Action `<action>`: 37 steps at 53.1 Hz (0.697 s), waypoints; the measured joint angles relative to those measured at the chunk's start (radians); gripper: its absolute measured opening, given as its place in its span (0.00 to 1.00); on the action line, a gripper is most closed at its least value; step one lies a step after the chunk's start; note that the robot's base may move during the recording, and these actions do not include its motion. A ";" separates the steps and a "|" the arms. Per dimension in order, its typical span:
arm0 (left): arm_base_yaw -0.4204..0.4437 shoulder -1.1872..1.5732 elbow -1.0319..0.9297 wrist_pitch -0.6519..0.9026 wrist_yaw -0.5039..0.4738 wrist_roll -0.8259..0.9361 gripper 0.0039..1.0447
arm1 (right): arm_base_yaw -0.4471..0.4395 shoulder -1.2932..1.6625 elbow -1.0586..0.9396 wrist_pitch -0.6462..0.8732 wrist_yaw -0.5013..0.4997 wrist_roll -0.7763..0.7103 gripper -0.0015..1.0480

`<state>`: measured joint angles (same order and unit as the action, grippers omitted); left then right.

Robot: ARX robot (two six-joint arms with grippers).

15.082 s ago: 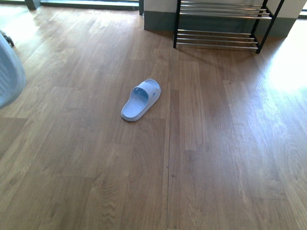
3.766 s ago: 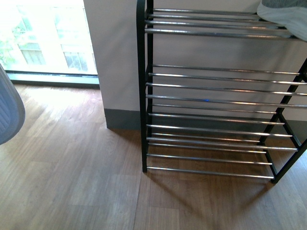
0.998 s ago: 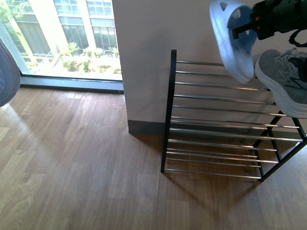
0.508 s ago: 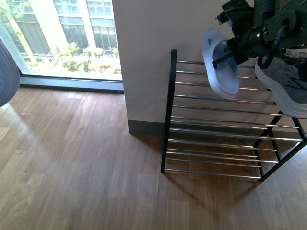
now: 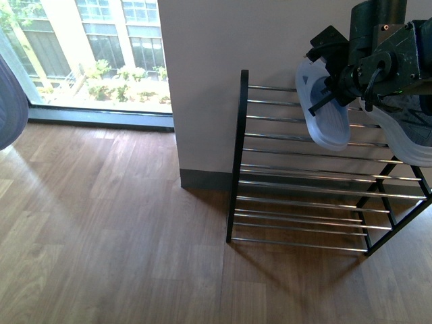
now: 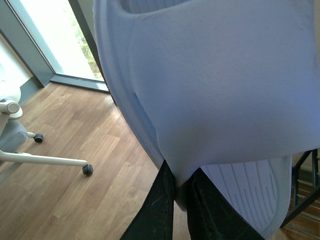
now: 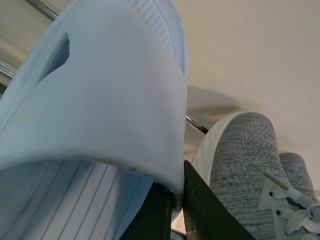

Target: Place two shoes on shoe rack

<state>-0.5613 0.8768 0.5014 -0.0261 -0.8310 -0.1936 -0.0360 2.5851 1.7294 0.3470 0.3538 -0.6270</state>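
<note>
My right gripper [image 5: 329, 94] is shut on the strap of a pale blue slide [image 5: 322, 113], which hangs heel-down against the upper chrome bars of the black shoe rack [image 5: 244, 155]. The right wrist view shows that slide [image 7: 110, 110] pinched in the gripper [image 7: 177, 195], with grey knit sneakers [image 7: 240, 170] close beside it on the rack. The sneaker's white sole [image 5: 407, 143] peeks out under my right arm. My left gripper [image 6: 181, 189] is shut on the other pale blue slide [image 6: 215, 85], whose edge [image 5: 9, 101] shows at far left.
The rack stands against a white wall [image 5: 202, 81] with a grey skirting. A large window [image 5: 88, 54] is to the left. Wooden floor [image 5: 121, 236] stretches in front. A white office chair base [image 6: 35, 157] with castors stands on the floor.
My right gripper has brought its slide down and slightly right, against the rack's upper bars, and the arm now covers most of the sneaker. The left slide has not moved.
</note>
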 joint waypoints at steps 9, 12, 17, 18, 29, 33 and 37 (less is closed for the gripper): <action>0.000 0.000 0.000 0.000 0.000 0.000 0.03 | -0.025 0.019 0.010 0.014 0.023 -0.048 0.02; 0.000 0.000 0.000 0.000 0.000 0.000 0.03 | -0.035 0.025 0.010 0.028 0.030 -0.072 0.02; 0.000 0.000 0.000 0.000 0.000 0.000 0.03 | -0.044 0.030 0.010 0.031 0.035 -0.094 0.02; 0.000 0.000 0.000 0.000 0.000 0.000 0.03 | -0.045 0.032 0.010 0.039 0.036 -0.103 0.02; 0.000 0.000 0.000 0.000 0.000 0.000 0.03 | -0.050 0.036 0.011 0.040 0.040 -0.137 0.02; 0.000 0.000 0.000 0.000 0.000 0.000 0.03 | -0.050 0.037 0.011 0.042 0.042 -0.154 0.02; 0.000 0.000 0.000 0.000 0.000 0.000 0.03 | -0.050 0.038 0.011 0.044 0.040 -0.160 0.07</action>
<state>-0.5617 0.8768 0.5014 -0.0261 -0.8310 -0.1936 -0.0864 2.6228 1.7405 0.3908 0.3943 -0.7868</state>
